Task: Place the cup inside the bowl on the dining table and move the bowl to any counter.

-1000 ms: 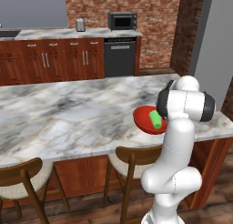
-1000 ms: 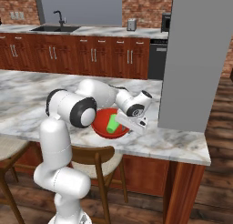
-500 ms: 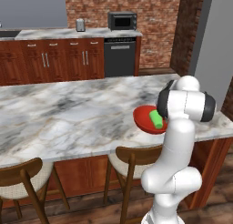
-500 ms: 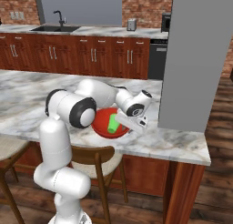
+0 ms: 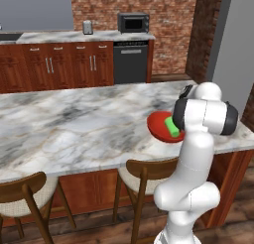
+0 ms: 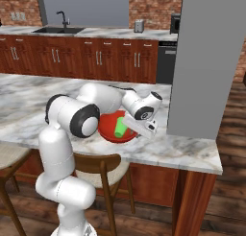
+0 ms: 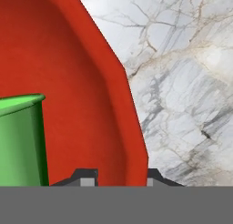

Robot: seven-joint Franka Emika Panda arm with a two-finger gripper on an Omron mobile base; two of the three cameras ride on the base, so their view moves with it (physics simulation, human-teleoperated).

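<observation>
Centrally, the red bowl (image 5: 161,126) is held just above the marble top of the dining table (image 5: 74,124), near its right end, with the green cup (image 5: 172,126) lying tilted inside it. From the right base view the bowl (image 6: 108,132) sits just behind the arm's elbow, the cup (image 6: 119,126) within it, and the gripper (image 6: 144,129) reaches down at the bowl's right rim. The hand view shows the two finger tips straddling the bowl's wall (image 7: 113,104), one inside and one outside, so the narrowly set jaws pinch the rim; the cup (image 7: 20,141) stands close inside. Beyond the table, the counter (image 5: 74,37) carries a microwave (image 5: 133,23) above reddish cabinets.
</observation>
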